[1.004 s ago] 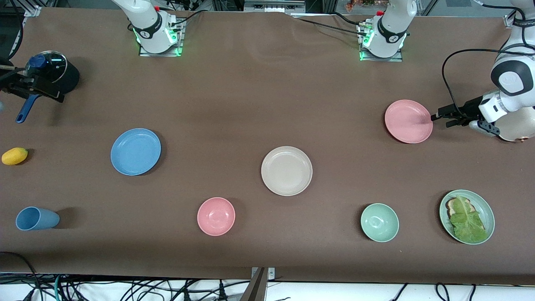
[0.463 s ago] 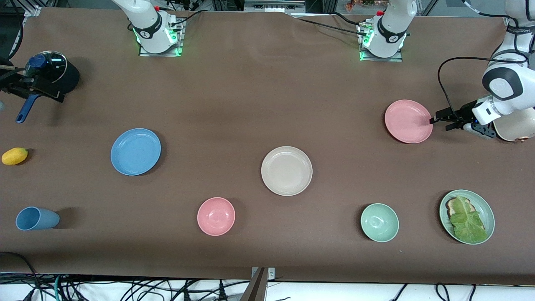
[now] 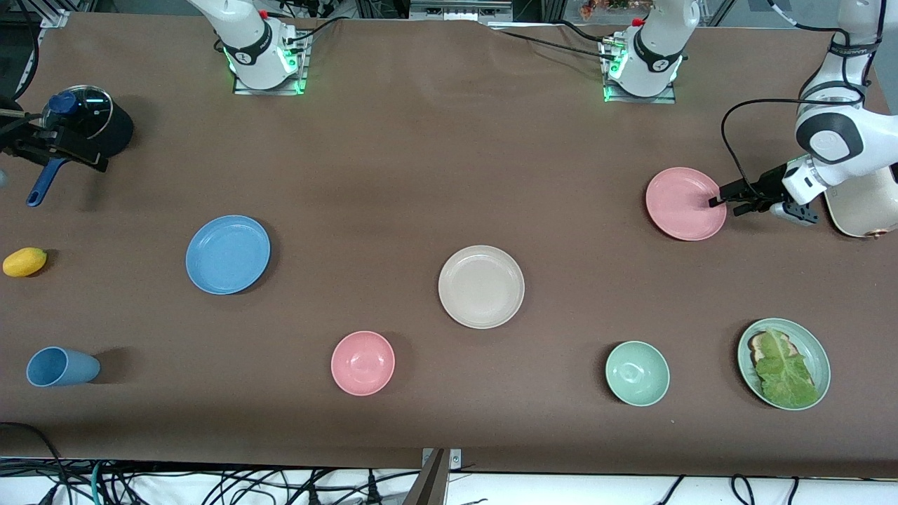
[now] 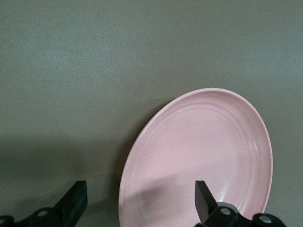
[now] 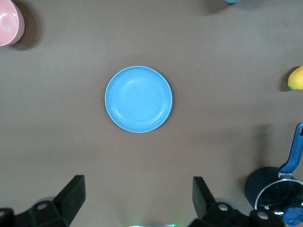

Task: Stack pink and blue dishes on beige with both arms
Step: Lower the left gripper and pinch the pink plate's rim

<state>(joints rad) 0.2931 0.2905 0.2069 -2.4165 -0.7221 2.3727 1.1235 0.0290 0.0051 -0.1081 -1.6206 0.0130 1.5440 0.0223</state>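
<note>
A brown table (image 3: 421,175) fills the scene, with tangled cables seen along its edge nearest the front camera. Nearest that camera, a row is formed by a blue cup (image 3: 62,367) lying on its side at the right arm's end, a small pink bowl (image 3: 363,362), a pale green bowl (image 3: 637,373), and a green plate with lettuce (image 3: 783,363) at the left arm's end. Farther from the camera, the beige plate (image 3: 481,286) is found near the table's middle, bare, with nothing stacked on it. The blue plate (image 3: 228,254) lies flat toward the right arm's end, well apart from the beige plate, and a yellow lemon-like fruit (image 3: 24,261) is seen beside it near the table's edge. The pink plate (image 3: 685,203) lies farther still, toward the left arm's end. The left gripper (image 3: 717,200) is held low at the pink plate's rim, its fingers (image 4: 204,198) spread wide with the rim between them; nothing is gripped. A dark pot with a glass lid and blue handle (image 3: 84,130) stands at the right arm's end. The right gripper (image 5: 137,201) is seen in the front view and in its own wrist view, high over the table with the blue plate below, wide open and empty.
</note>
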